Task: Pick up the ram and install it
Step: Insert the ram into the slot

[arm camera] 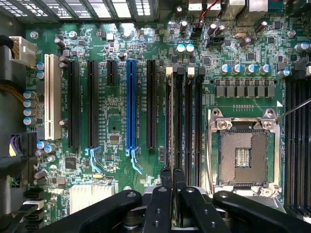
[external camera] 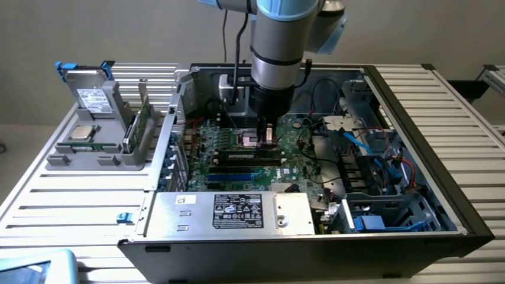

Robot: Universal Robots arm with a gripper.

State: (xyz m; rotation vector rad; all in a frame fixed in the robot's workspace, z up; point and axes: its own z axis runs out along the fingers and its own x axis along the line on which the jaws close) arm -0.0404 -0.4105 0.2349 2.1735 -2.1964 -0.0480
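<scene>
The slatted metal surface [external camera: 79, 201] carries an open computer case [external camera: 316, 254], which lies on its side and takes up the middle of the surface and most of its half toward the exterior view's right. The robot arm [external camera: 276, 53] comes straight down into the case from above. A silver power supply [external camera: 229, 212] with a white label fills the case's near corner. Behind it lies the green motherboard [arm camera: 112, 116].

A grey holder [external camera: 71, 160] sits on the surface near its edge on the exterior view's left, just beside the case. A drive [external camera: 93, 97] stands upright in the holder's far part, with a tall green expansion card [external camera: 142, 124] standing on edge at the side nearest the case. A square silver processor chip [external camera: 81, 132] lies flat in the holder.

The end effector [external camera: 264, 141] hangs low over the middle of the motherboard, its two fingertips [arm camera: 166, 174] drawn almost together and pinching the top edge of the ram [external camera: 248, 156]. The ram stands on edge along the black memory slots, between the long expansion slots and the empty processor socket [arm camera: 243, 153]. Whether it is fully seated cannot be told. On the wrist view the ram shows edge-on as a thin strip running from the fingertips along the first memory slot.
</scene>
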